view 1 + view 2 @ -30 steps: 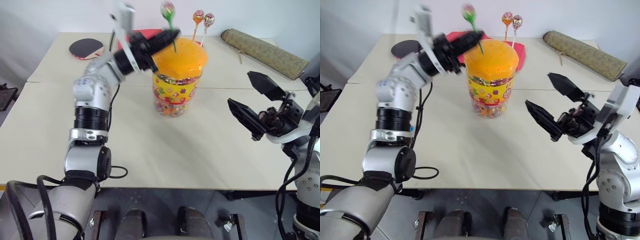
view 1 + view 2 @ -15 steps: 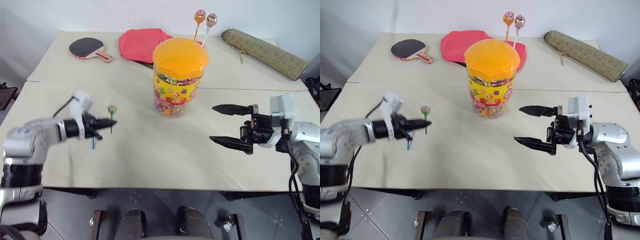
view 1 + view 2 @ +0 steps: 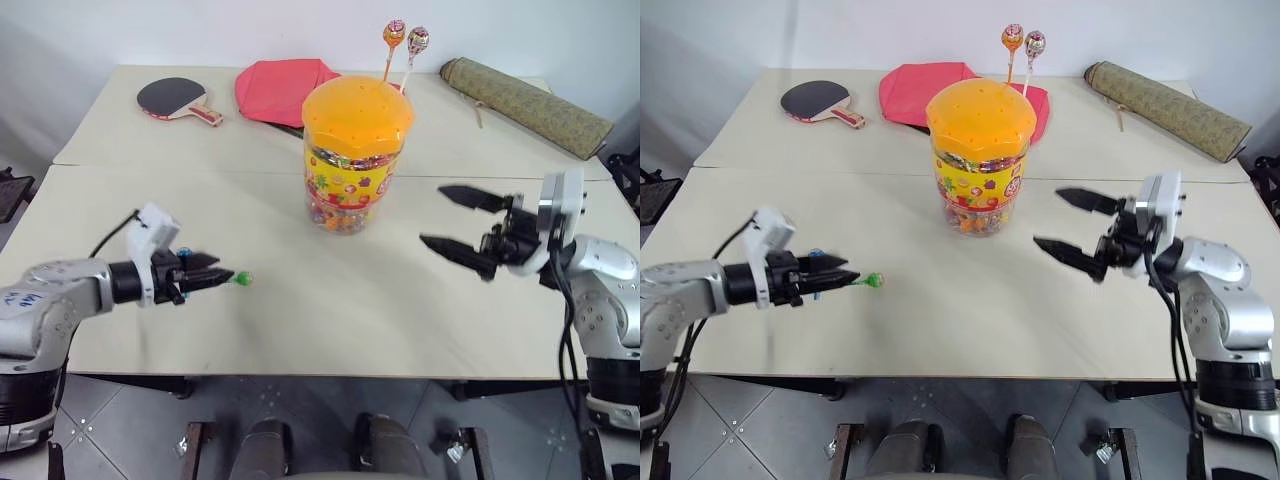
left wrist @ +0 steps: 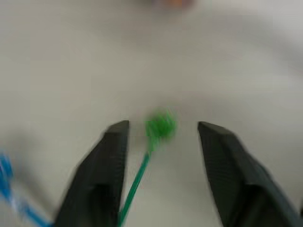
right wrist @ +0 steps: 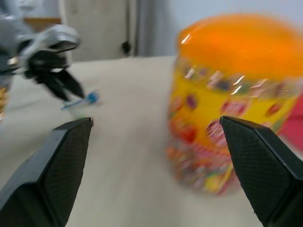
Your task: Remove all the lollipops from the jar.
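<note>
Pale tabletop (image 3: pixel 330 320) spreads out in front of you, two boards butted together under a plain wall. Your jar (image 3: pixel 355 150) stands upright near the middle, orange domed lid on, bright sweets showing through its clear wall. Two lollipops rise on their sticks at the lid's far edge: an orange one (image 3: pixel 395 33) and a pink one (image 3: pixel 417 41), close together. A green lollipop (image 3: pixel 876 280) sits low over the table at your left, its stick running back between the fingers of your left gripper (image 3: pixel 845 279); in the left wrist view the black fingers (image 4: pixel 106 165) stand apart on either side of the candy, and you can't tell whether any part of them touches the stick. A blue lollipop (image 5: pixel 80 101) lies just beside that gripper. Your right gripper (image 3: pixel 452 221) hovers to the right of the jar, jaws spread wide, holding nothing, fingers pointing toward the jar but apart from it. Farther back lie a paddle (image 3: pixel 175 98), a red cloth (image 3: pixel 278 88) and a rolled mat (image 3: pixel 525 105).
</note>
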Controlling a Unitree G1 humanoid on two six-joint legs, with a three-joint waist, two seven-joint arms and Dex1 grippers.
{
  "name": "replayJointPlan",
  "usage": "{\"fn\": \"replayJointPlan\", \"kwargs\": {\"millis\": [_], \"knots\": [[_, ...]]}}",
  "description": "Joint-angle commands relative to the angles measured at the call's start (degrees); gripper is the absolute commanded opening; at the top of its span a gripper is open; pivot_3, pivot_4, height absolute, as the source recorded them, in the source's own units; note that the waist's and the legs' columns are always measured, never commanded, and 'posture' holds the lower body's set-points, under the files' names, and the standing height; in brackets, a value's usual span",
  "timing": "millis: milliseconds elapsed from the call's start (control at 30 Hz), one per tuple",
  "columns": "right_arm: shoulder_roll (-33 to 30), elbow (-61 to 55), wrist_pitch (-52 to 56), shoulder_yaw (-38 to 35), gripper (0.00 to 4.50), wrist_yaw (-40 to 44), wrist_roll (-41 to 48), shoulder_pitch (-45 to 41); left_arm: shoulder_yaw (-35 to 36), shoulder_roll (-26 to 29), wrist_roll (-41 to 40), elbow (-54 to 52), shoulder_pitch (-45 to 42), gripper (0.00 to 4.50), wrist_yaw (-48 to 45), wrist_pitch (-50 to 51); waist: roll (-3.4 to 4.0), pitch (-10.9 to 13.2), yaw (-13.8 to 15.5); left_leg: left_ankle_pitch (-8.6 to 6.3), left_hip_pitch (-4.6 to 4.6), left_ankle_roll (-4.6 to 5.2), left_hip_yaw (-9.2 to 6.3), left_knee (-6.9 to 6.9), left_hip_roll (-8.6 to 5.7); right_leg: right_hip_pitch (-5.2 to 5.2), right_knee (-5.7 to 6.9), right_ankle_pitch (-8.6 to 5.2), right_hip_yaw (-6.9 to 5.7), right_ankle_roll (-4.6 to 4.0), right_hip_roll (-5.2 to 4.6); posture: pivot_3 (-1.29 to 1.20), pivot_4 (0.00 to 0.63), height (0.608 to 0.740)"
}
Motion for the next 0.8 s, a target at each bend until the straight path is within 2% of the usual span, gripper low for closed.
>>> {"fn": "replayJointPlan", "kwargs": {"millis": [33, 133, 300, 467, 567, 800], "knots": [[1.7, 2.7, 5.7, -0.5, 4.5, -10.6, -1.9, -7.6, 7.3, -1.3, -5.5, 2.7, -2.6, 3.69, -7.0, -7.9, 0.0, 0.0, -0.1, 0.0, 0.0, 0.0, 0.01, -0.02, 0.0, -0.01, 0.0, 0.0, 0.0, 0.0, 0.0, 0.0, 0.15, 0.74], [6.4, 10.7, 8.0, 0.8, 4.5, -17.8, -4.2, -19.5, 12.5, -7.3, -8.6, 7.4, -9.5, 4.46, -3.5, -14.5, 0.02, 0.0, -0.4, 0.0, -0.03, 0.0, 0.06, 0.06, 0.0, -0.06, 0.1, 0.0, 0.03, 0.0, 0.0, 0.0, 0.15, 0.74], [12.4, 28.0, 5.5, 2.1, 4.5, -25.8, -11.3, -33.4, 12.9, -14.2, -11.4, 8.5, -13.6, 4.46, 0.0, -17.3, 0.02, 0.0, -0.8, -0.01, -0.04, 0.01, -0.01, 0.01, -0.04, -0.13, 0.3, 0.0, -0.01, 0.0, -0.04, 0.0, 0.15, 0.74], [15.3, 37.7, 2.6, 3.0, 4.5, -24.9, -14.9, -39.6, 9.9, -16.0, -10.6, 5.7, -12.1, 4.46, 0.8, -18.5, 0.02, 0.0, -1.9, -0.02, -0.17, 0.02, 0.04, -0.14, -0.07, -0.46, 0.4, 0.01, -0.01, 0.01, -0.07, 0.0, 0.15, 0.74], [15.6, 39.8, 1.4, 3.1, 3.95, -22.7, -15.6, -40.7, 10.8, -15.7, -11.6, 4.4, -11.0, 4.5, 1.8, -18.9, 0.02, 0.0, -2.9, -0.02, -0.17, 0.01, 0.08, -0.21, -0.06, -0.53, 0.46, 0.01, -0.01, 0.01, -0.08, 0.0, 0.15, 0.74], [17.2, 40.5, 0.4, 3.2, 1.69, -18.8, -15.9, -41.6, 11.9, -15.0, -13.3, 3.9, -9.5, 4.5, 2.6, -19.0, 0.02, 0.0, -4.0, 0.01, -0.14, -0.03, 0.18, -0.41, -0.03, -0.66, 0.45, 0.0, 0.0, 0.0, -0.07, 0.0, 0.15, 0.74]]}}
